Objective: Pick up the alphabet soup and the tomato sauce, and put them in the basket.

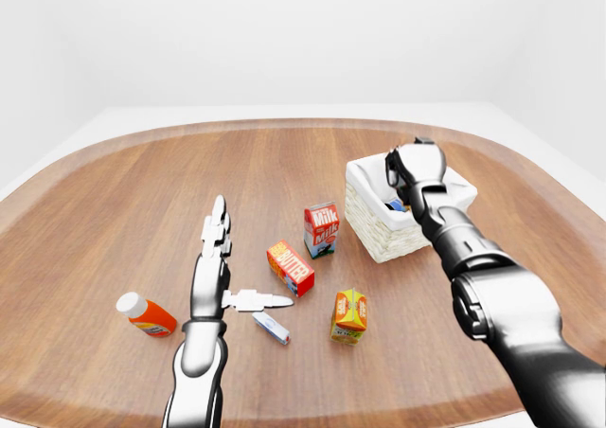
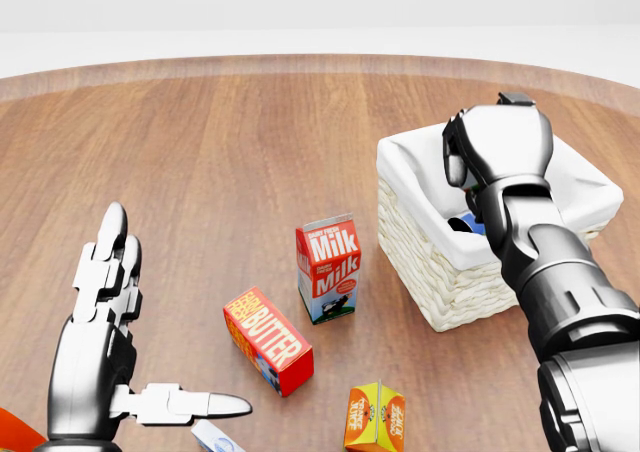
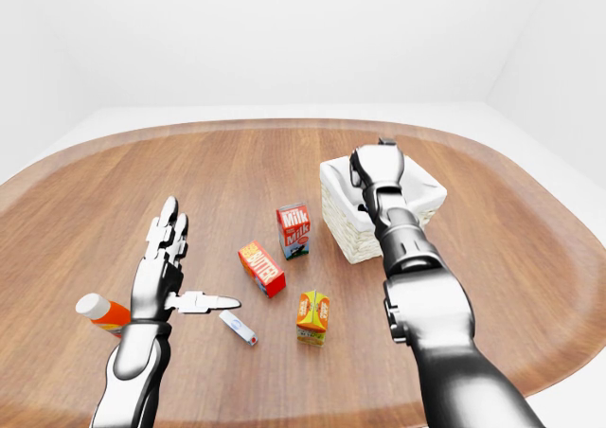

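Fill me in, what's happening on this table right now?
The robot's right hand is over the white wicker basket, reaching down into it; a blue-labelled can shows inside beneath it, but the hand hides whether the fingers hold anything. The left hand hangs open above the wood table, holding nothing. The milk carton, butter box, orange carton and orange bottle lie untouched on the table.

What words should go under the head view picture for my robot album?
Robot's right hand hangs over the white basket, left hand open beside the milk carton and butter box.
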### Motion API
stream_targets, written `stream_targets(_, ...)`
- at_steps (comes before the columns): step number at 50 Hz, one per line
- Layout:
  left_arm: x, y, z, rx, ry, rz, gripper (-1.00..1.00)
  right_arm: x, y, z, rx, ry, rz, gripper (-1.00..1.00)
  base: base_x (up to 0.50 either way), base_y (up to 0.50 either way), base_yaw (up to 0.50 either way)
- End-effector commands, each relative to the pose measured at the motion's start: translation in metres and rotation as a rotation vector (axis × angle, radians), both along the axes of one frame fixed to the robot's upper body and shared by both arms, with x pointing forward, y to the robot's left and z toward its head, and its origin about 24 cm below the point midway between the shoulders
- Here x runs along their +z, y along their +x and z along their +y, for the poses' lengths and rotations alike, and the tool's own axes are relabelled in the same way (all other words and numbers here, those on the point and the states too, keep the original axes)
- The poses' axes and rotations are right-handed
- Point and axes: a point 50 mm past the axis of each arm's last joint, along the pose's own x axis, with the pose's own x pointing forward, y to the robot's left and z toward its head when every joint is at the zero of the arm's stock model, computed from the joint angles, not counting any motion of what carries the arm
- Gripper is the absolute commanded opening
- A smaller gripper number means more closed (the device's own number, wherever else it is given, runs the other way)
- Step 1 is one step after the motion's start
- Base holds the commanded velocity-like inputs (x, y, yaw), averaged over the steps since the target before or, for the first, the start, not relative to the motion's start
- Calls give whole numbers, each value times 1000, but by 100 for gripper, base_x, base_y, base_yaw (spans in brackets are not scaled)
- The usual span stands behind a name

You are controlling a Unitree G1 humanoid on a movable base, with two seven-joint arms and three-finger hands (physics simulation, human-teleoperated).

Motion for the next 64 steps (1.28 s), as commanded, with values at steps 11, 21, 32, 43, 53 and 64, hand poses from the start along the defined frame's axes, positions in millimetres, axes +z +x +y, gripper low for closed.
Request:
stream_targets(11,-2,0,0,0,-1,7,100,-3,-1,0,-6,33,2,-86,0,0,0)
stream_targets(21,-1,0,0,0,-1,6,100,0,0,0,-6,36,-5,100,0,0,0)
stream_targets(32,-1,0,0,0,-2,6,100,0,0,0,-6,34,-5,100,0,0,0)
stream_targets(43,-1,0,0,0,-1,6,100,13,3,-2,-11,34,-38,100,0,0,0)
stream_targets(53,-1,0,0,0,-1,6,100,32,6,-6,-18,33,-88,100,0,0,0)
stream_targets(64,-1,0,0,0,-1,6,100,60,9,-11,-28,34,-161,100,0,0,0)
